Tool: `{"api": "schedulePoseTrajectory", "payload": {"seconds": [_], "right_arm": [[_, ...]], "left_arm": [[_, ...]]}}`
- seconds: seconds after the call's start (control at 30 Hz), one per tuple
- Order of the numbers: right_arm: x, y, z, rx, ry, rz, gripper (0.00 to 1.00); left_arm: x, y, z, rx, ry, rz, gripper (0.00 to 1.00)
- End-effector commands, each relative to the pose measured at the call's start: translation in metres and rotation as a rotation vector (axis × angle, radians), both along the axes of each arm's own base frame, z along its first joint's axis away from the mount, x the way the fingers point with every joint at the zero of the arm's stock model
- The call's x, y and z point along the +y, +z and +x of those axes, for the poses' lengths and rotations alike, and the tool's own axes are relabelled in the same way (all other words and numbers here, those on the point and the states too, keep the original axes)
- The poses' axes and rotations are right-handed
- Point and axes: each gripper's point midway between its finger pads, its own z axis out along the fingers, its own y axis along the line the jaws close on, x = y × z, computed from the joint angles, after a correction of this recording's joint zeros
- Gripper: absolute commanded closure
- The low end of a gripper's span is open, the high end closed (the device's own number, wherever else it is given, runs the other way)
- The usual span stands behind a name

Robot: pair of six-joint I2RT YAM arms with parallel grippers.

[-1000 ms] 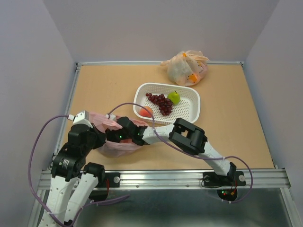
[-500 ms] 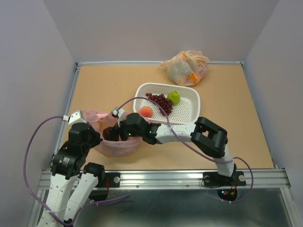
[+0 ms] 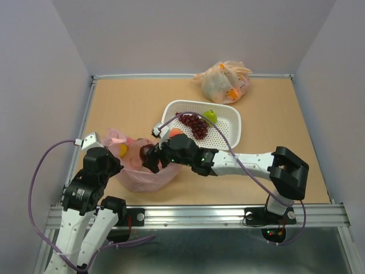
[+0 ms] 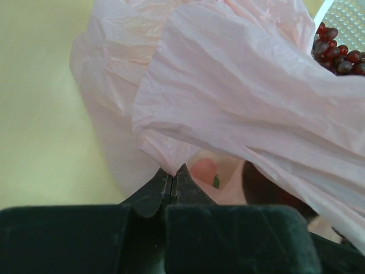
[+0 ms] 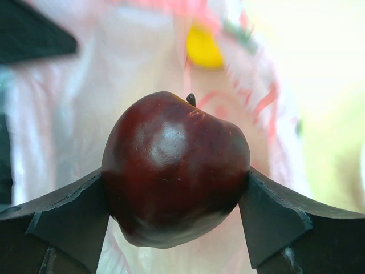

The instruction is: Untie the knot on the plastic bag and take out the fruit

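The right gripper [image 5: 175, 191] is clamping a dark red apple [image 5: 174, 165] between its wide-set fingers, directly above the gaping pink plastic bag [image 3: 142, 176]. The left gripper [image 4: 173, 184] is pinching the bag's rim, its fingers pressed together on the film. A yellow printed patch is visible beyond the right fingertips, on the bag, and no knot is showing. The glossy, round apple risks slipping from its two-point grip and dropping into the bag, and the thin film risks tearing at the left pinch. The bag's reddish print is blurring beyond reading.
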Motion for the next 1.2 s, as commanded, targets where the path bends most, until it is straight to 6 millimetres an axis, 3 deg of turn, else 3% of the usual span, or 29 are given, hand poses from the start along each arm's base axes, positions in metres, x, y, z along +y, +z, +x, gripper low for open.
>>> {"api": "schedulePoseTrajectory", "payload": {"seconds": [0.0,0.27,0.37,0.4,0.53,0.67,0.8,0.87,0.9,0.97,1.0,1.1,1.17], "right_arm": [[-0.016,0.068,0.025,-0.134,-0.126,0.108,1.00],[-0.034,0.115,0.060,-0.253,-0.306,0.156,0.99],[-0.060,0.119,0.087,-0.310,-0.467,0.115,0.99],[-0.078,0.120,0.102,-0.328,-0.563,0.093,0.99],[-0.130,0.103,0.134,-0.345,-0.756,-0.008,0.99],[-0.174,0.067,0.158,-0.284,-0.842,-0.097,0.98],[-0.195,0.038,0.164,-0.231,-0.871,-0.149,0.90],[-0.198,0.029,0.163,-0.210,-0.865,-0.162,0.78],[-0.196,0.025,0.162,-0.200,-0.844,-0.168,0.55],[-0.191,0.022,0.161,-0.189,-0.823,-0.171,0.33],[-0.189,0.019,0.160,-0.181,-0.807,-0.181,0.15],[-0.186,0.025,0.162,-0.181,-0.808,-0.174,0.00],[-0.186,0.030,0.163,-0.190,-0.807,-0.172,0.00]], "left_arm": [[-0.003,0.004,0.008,-0.040,-0.001,-0.019,1.00],[-0.004,-0.001,0.009,-0.040,-0.011,-0.017,1.00],[-0.004,-0.001,0.009,-0.045,-0.011,-0.016,1.00],[-0.004,0.000,0.009,-0.048,-0.011,-0.015,1.00],[-0.004,0.000,0.009,-0.051,-0.011,-0.015,1.00],[-0.004,0.000,0.009,-0.058,-0.015,-0.015,1.00],[-0.005,0.000,0.009,-0.057,-0.019,-0.015,1.00],[-0.005,0.000,0.009,-0.056,-0.019,-0.015,1.00],[-0.005,0.000,0.009,-0.057,-0.019,-0.015,1.00],[-0.005,-0.001,0.009,-0.055,-0.021,-0.015,1.00],[-0.005,-0.001,0.009,-0.055,-0.022,-0.016,1.00],[-0.005,-0.001,0.009,-0.055,-0.023,-0.015,1.00],[-0.005,0.000,0.009,-0.058,-0.024,-0.016,1.00]]}}
